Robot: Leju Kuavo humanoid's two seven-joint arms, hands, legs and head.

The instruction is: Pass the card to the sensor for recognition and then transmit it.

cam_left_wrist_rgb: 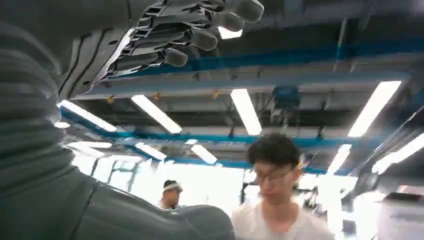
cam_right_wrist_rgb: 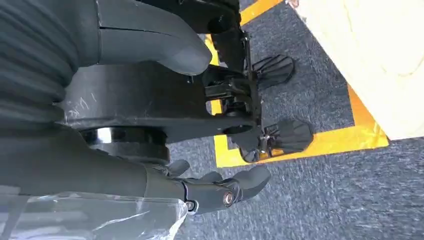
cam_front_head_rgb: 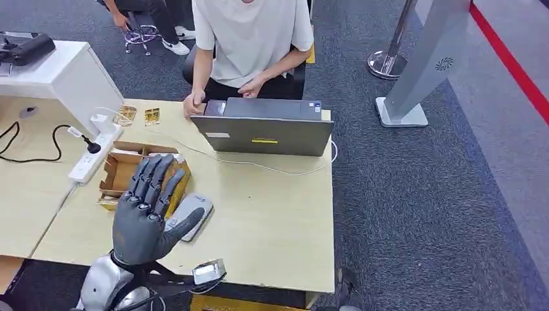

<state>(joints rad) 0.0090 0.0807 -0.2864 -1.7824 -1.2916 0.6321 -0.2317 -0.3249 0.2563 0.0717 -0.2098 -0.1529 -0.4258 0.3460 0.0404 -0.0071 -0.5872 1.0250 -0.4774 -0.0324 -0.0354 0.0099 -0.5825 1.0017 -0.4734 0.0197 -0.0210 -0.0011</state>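
Your left hand (cam_front_head_rgb: 144, 214) is raised over the near left part of the surface (cam_front_head_rgb: 272, 220), back toward the camera, fingers (cam_front_head_rgb: 150, 178) spread and straight, thumb out to the side, holding nothing. It hangs above a cardboard box (cam_front_head_rgb: 120, 167) and partly covers a flat grey reader (cam_front_head_rgb: 193, 212) lying just beside that box. Two small gold cards (cam_front_head_rgb: 151, 116) sit side by side at the far edge of the surface, well apart from your hand, near a white power strip (cam_front_head_rgb: 92, 150) with a black plug in it. A person in a white shirt (cam_front_head_rgb: 249, 39) sits across from you, hands at a grey laptop (cam_front_head_rgb: 264, 126). In the left wrist view the same fingers (cam_left_wrist_rgb: 200, 25) reach up against ceiling lights. Your right hand (cam_right_wrist_rgb: 220, 192) hangs beside the surface over grey carpet and a yellow floor line (cam_right_wrist_rgb: 320, 142), fingers open and nearly straight with nothing in them that you can see.
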